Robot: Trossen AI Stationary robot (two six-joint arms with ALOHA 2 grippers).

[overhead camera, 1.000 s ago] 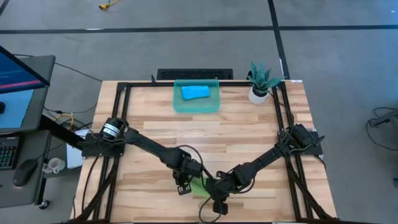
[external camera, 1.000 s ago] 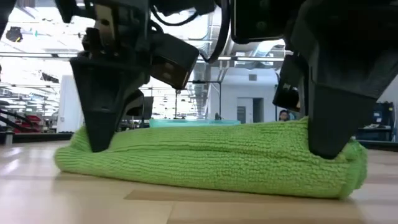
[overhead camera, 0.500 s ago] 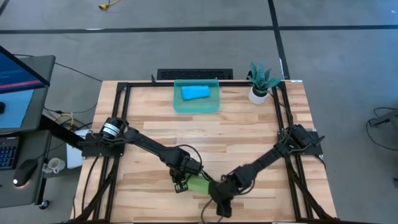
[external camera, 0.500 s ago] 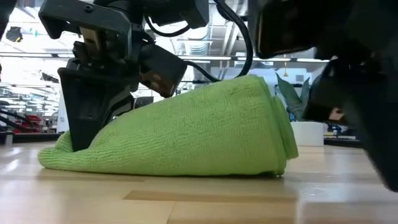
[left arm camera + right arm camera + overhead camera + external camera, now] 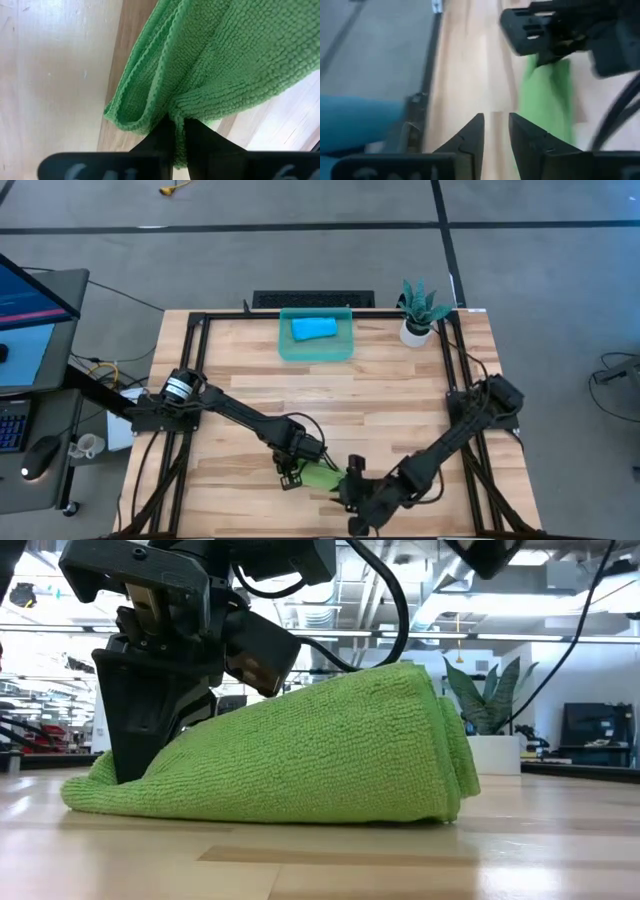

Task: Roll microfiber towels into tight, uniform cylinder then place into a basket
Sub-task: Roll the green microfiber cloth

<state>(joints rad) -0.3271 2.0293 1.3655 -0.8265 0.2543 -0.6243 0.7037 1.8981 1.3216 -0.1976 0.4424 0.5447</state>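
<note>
At the table's near edge, the left gripper (image 5: 176,134) pinches one end of the rolled lime-green towel (image 5: 300,755), whose free end bulges loose. The right gripper (image 5: 495,131) hangs just beside it, fingers parted, holding nothing. With one end unsupported, the roll could unwind. Far across, the sky-blue towel (image 5: 313,329) lies inside the teal basket (image 5: 286,348).

Potted plant (image 5: 417,312): sitting at one o'clock on the table.
Keyboard (image 5: 313,300): seemingly lying beyond the table's twelve o'clock edge.
Monitor (image 5: 28,292): glowing at nine o'clock.
</note>
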